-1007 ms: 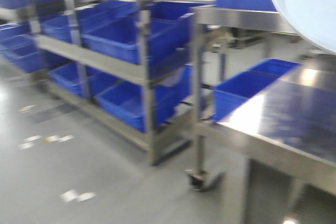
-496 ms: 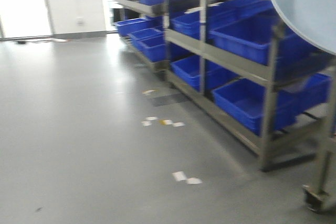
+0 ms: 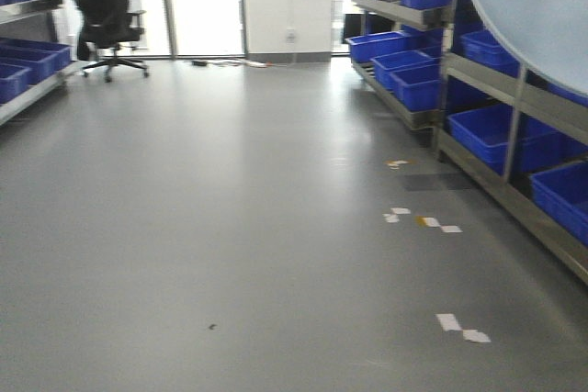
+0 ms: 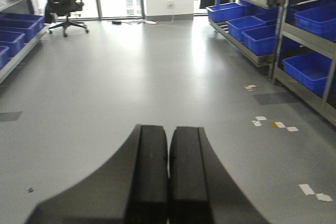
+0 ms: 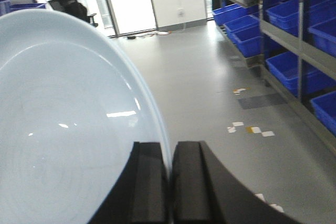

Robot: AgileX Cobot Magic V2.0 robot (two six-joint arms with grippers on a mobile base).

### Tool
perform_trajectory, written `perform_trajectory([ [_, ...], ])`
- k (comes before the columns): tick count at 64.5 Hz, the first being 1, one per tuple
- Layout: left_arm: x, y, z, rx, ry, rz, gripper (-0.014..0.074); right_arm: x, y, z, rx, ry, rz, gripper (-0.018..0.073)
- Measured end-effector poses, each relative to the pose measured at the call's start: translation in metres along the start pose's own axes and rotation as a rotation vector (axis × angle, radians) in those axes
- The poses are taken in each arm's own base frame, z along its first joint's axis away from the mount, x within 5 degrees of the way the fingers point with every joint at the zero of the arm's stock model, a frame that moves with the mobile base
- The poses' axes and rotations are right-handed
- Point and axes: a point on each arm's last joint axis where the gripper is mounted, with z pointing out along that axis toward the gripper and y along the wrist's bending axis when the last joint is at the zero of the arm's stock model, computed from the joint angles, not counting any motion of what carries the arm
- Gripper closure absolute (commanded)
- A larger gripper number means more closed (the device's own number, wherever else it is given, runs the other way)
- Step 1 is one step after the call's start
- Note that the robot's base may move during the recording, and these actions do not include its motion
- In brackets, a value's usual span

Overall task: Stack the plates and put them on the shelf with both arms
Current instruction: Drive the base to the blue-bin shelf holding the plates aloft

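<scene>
Right pincer: the black right pincer (image 5: pixel 169 153) is clamping its two fingers, nearly touching, on the near rim of a pale bluish-white glossy round plate (image 5: pixel 68 129).
Plate: it is hanging upright in the air, filling the left of the right wrist view and the top right corner of the front view (image 3: pixel 542 16); whether a second plate is lying against it, I cannot tell.
Left pincer: the black left pincer (image 4: pixel 168 145) is staying closed, fingers pressed together, holding nothing.
Floor: a grey smooth floor (image 3: pixel 230 227) is stretching ahead, with white tape scraps (image 3: pixel 462 328) lying towards its right edge.
Racks: steel racks of blue plastic crates (image 3: pixel 514 107) are running along the right edge.
Chair: a black office chair (image 3: pixel 106 11) is standing at the far left corner.
Change: the front view is swinging away from the dark steel tabletop onto open floor.
Meaning: the base is probably turning in transit; the shelf is not showing, so placing is still waiting.
</scene>
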Motion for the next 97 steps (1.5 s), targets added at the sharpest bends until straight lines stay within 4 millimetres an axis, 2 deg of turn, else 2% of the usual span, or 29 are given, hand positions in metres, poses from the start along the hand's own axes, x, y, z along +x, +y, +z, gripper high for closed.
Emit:
perform_trajectory([
  [97, 0.0001, 0.0000, 0.0000, 0.000, 0.002, 0.000, 0.0514, 0.0002, 0.0000, 0.0000, 0.000, 0.002, 0.000, 0.0502],
])
